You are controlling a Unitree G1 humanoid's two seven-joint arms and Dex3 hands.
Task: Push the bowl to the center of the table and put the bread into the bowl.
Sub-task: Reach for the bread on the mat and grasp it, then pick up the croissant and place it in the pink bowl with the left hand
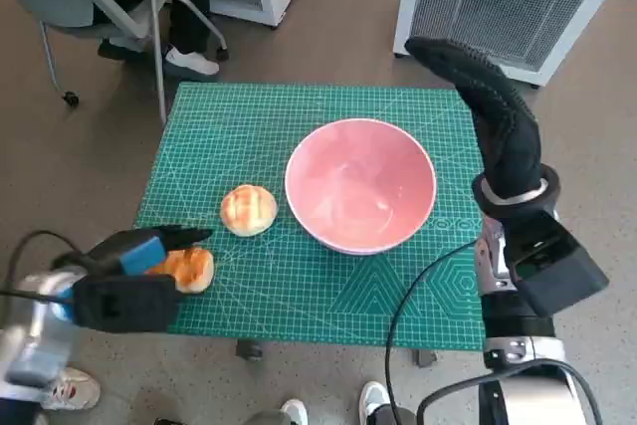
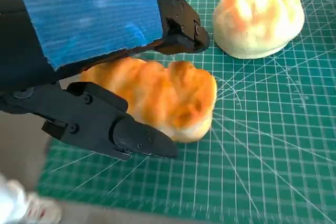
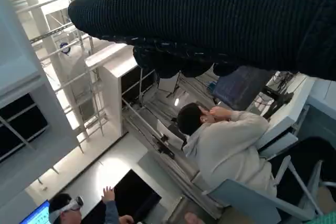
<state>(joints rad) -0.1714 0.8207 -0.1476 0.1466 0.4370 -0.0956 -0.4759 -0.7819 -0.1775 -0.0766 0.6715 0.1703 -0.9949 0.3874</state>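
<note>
1. Bowl sits mid-mat, right of both breads.
2. Left hand has fingers straddling golden bun; clamping uncertain.
3. Right hand raised, fingers extended, holding nothing.
4. Pale bun lies between golden bun and bowl.

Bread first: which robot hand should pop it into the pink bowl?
Probably the left hand. Its black fingers already sit on both sides of the orange bread, near the bowl. The right hand is raised to the right of the bowl, away from both breads.
</note>
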